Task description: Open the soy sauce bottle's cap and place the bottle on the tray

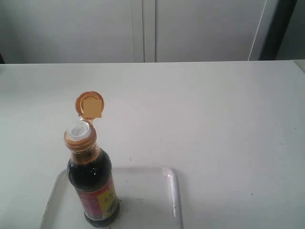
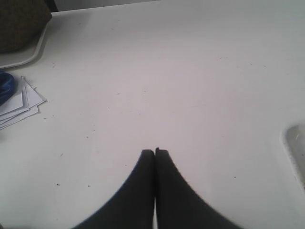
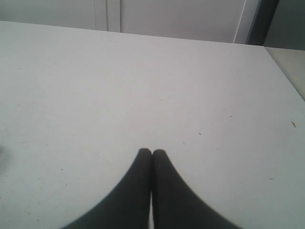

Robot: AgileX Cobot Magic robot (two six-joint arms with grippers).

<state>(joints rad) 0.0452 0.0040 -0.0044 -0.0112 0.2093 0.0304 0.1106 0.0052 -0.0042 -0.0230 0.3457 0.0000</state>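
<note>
The soy sauce bottle [image 1: 93, 186] stands upright on the translucent white tray [image 1: 157, 200] at the lower left of the exterior view. Its golden-orange cap [image 1: 89, 104] is flipped back on its hinge, and the white spout [image 1: 79, 130] is bare inside the orange collar. Neither arm shows in the exterior view. My left gripper [image 2: 155, 151] is shut with nothing in it, over bare white table; a corner of the tray [image 2: 296, 145] shows at that view's edge. My right gripper [image 3: 152, 151] is shut and empty too, above bare table.
The white table [image 1: 214, 124] runs back to a grey wall with cabinet doors [image 1: 143, 28]. In the left wrist view some white papers [image 2: 19, 102], a blue object [image 2: 5, 86] and a dark round thing on a white plate [image 2: 21, 28] lie at the table's far side.
</note>
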